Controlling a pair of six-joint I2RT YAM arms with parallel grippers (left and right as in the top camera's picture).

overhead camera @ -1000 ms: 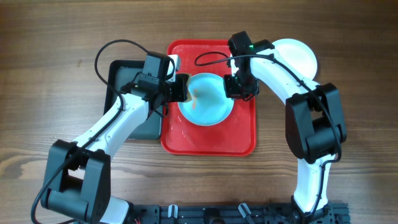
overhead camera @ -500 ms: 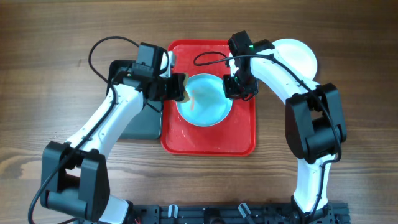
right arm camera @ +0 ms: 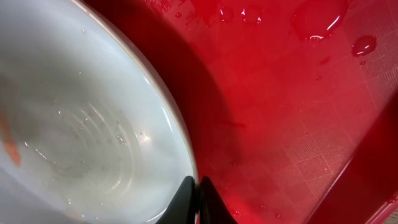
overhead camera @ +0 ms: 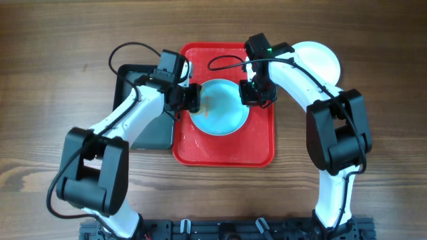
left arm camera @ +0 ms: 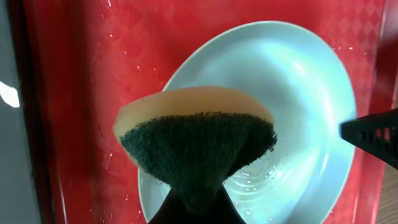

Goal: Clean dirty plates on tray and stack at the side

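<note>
1. Just now the left tool [overhead camera: 189, 99] has slid down a little along the left rim of the light-blue plate [overhead camera: 225, 115]. Half a second ago it sat slightly higher, and the arm's elbow has since swung in towards the red tray [overhead camera: 227, 152]. I read this as one stroke of a scrub.
2. That tool is clamped on a sponge [left arm camera: 198, 134], yellow with a dark green scouring face, squeezed into a fold. The left wrist view shows it over the plate's left part. Whether it presses on the surface, I cannot tell.
3. The right tool [right arm camera: 194, 194] has not moved over the last second. Its jaws are almost together, pinching the plate's right rim and steadying it.
4. The plate lies in the upper middle of the red tray and has barely shifted. A wet film covers the plate, and drops lie on the tray.
5. An orange smear [right arm camera: 7, 146] remains on the plate, so the cleaning looks unfinished and more passes seem needed.
6. A white plate [overhead camera: 324, 59] rests on the desk [overhead camera: 53, 80] just beside the tray's upper right corner, likely the stacking spot. A black tray [overhead camera: 150, 133] sits left of the red one.
</note>
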